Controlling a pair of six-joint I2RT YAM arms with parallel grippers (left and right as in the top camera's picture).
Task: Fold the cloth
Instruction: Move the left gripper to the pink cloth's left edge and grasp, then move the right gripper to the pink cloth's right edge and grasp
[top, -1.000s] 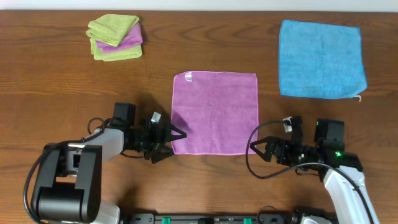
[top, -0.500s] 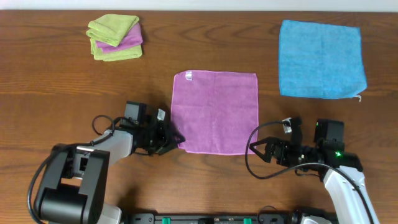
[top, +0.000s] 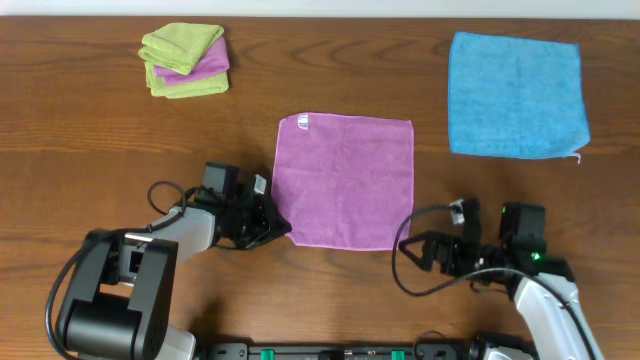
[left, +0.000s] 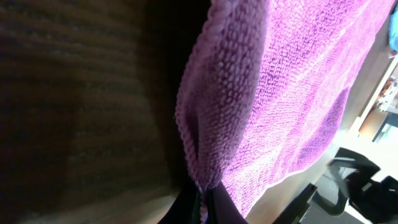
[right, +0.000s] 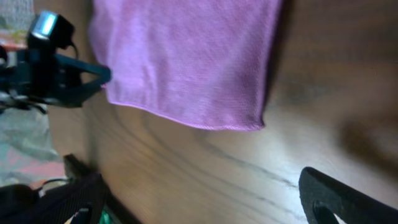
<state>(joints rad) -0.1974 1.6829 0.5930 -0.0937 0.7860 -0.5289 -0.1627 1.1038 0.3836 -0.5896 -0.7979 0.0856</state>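
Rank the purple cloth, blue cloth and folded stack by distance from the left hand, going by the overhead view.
1. purple cloth, centre of the table, its near-left corner at the left hand.
2. folded stack, far left.
3. blue cloth, far right.

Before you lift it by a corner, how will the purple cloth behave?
Probably floppy: the purple cloth bunches into a ridge where the left tool pinches it. Likely light: it lies thin and flat. Its looped weave should resist slipping.
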